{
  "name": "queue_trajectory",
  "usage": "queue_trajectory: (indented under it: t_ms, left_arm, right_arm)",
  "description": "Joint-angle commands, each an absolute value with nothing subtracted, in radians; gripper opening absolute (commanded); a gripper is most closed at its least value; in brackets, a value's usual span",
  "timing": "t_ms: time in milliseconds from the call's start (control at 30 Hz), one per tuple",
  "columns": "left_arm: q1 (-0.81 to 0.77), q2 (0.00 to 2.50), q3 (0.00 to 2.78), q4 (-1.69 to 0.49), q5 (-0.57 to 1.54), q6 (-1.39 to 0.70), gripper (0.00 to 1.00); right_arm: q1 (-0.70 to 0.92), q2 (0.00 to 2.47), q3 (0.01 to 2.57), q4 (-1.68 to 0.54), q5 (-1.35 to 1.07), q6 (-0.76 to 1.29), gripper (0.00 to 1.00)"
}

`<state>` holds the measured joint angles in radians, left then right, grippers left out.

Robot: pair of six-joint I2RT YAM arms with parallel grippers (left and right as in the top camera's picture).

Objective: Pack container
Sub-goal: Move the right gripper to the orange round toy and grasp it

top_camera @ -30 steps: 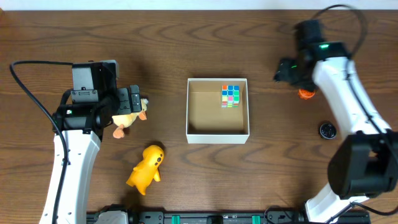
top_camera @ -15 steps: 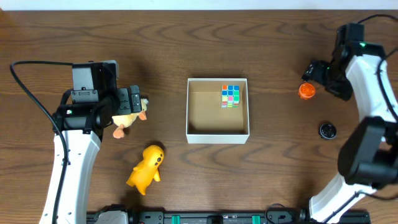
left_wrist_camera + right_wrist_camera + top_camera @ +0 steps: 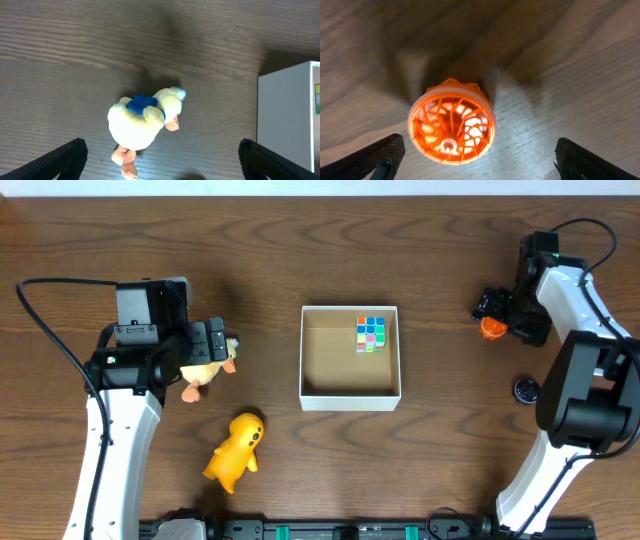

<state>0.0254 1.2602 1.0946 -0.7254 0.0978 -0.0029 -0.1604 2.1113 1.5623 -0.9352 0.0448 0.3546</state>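
Evenly lit, glare beside orange toy (image 3: 452, 122).

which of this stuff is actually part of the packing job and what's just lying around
Job: container; colourful cube already inside it; plush duck; orange wheel-like toy; yellow figure.

Lying about, probably: small black disc on the right, though it may be meant for packing too.

Container (image 3: 286, 120) mostly off-frame (left wrist)

container (image 3: 350, 402) mostly bare inside, colourful cube (image 3: 371, 334) filling its far right corner, open table (image 3: 450, 450) around its walls
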Motion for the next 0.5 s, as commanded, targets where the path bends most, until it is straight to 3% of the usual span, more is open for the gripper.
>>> queue_trajectory:
  t_ms: [0, 100, 400, 467]
  left_arm:
    - [0.03, 1.254, 1.118, -0.726, 0.09, 0.003, 0.98]
    - [0.03, 1.254, 1.118, -0.726, 0.09, 0.003, 0.98]
    - [0.03, 1.254, 1.118, -0.725, 0.09, 0.003, 0.98]
    - [0.03, 1.254, 1.118, -0.725, 0.09, 0.003, 0.98]
  right_arm:
    - [-0.153, 2.157, 1.576, -0.93, 0.052, 0.343, 0.99]
    - [-0.153, 2.168, 1.576, -0.918, 0.052, 0.343, 0.95]
    - [-0.149, 2.17, 1.576, -0.899, 0.051, 0.343, 0.63]
    - [-0.149, 2.17, 1.576, -0.898, 0.049, 0.343, 0.61]
